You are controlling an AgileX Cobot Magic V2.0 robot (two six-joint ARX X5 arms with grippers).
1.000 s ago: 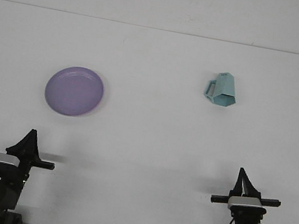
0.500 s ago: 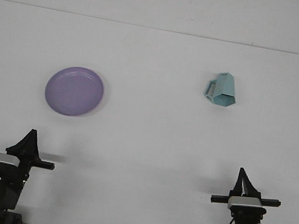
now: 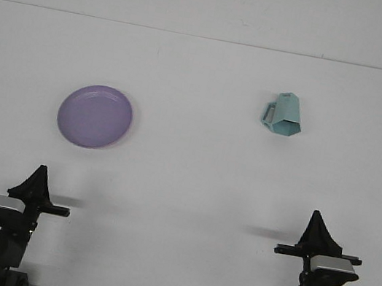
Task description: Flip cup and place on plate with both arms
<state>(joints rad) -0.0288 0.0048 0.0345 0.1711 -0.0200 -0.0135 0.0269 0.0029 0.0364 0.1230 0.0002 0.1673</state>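
A plate [image 3: 95, 116] is lying on the left half of the desk [image 3: 184, 179], well apart from a cup [image 3: 283, 115] sitting farther back on the right. The left end effector [image 3: 38, 177] and right end effector [image 3: 318, 222] are standing at the near edge, each before its own side.

Front view: bright, even, diffuse illumination; the white table [image 3: 184, 179] is near overexposed and shows little texture. No hard glare spots. Soft, faint shadows only: a thin rim under the lower right edge of the purple plate [image 3: 95, 116], a slight one under the teal cup [image 3: 283, 115], and blurred grey smudges beside each end effector, left [image 3: 36, 186] and right [image 3: 317, 232]. Focus adequate overall, mildly soft and grainy. The far table edge runs straight; no visible edge distortion.
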